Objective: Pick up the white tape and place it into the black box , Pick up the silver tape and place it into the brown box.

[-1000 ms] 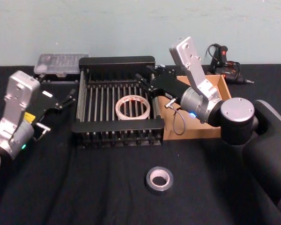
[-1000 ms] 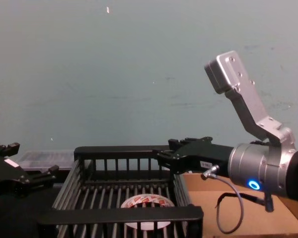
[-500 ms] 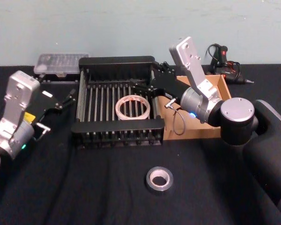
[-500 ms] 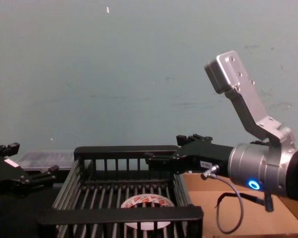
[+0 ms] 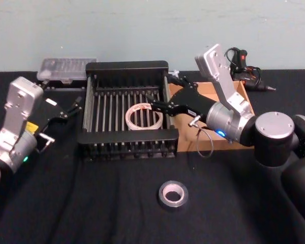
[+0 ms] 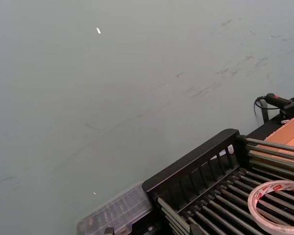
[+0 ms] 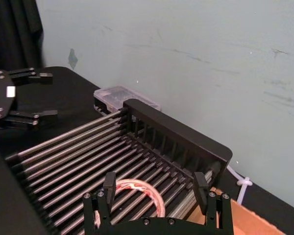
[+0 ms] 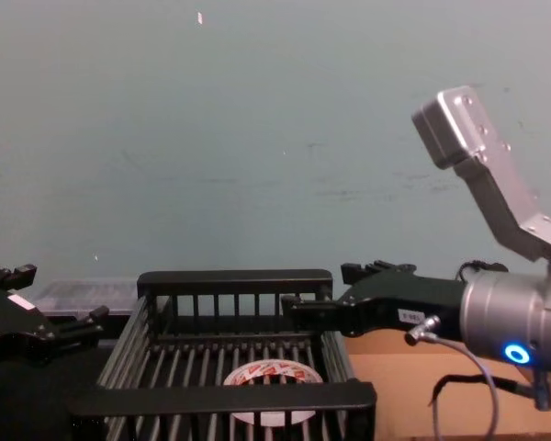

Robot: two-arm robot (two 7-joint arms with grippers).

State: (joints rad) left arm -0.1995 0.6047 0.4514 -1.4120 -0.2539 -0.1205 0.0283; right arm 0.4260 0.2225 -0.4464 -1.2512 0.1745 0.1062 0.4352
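White tape [image 5: 144,116] already lies in the crate [image 5: 127,66]; silver tape [image 5: 173,195] sits alone near the surface's front edge. Right gripper [image 5: 165,94], jaws wide and empty, hangs over the crate's right rim and could snag it when swinging out. Left gripper [image 5: 71,107] idles open at the left edge.

The white tape [image 5: 144,116], a flat ring with red print on its face, lies on the slatted bottom of the black box [image 5: 127,135], towards the right side of the crate. The brown box [image 5: 243,104], a shallow cardboard tray with low walls, stands right beside the crate on its right, their sides touching or nearly so. The silver tape [image 5: 173,195], a thick dark grey roll with a pale centre, lies flat on the bench in front of both boxes, well apart from them.
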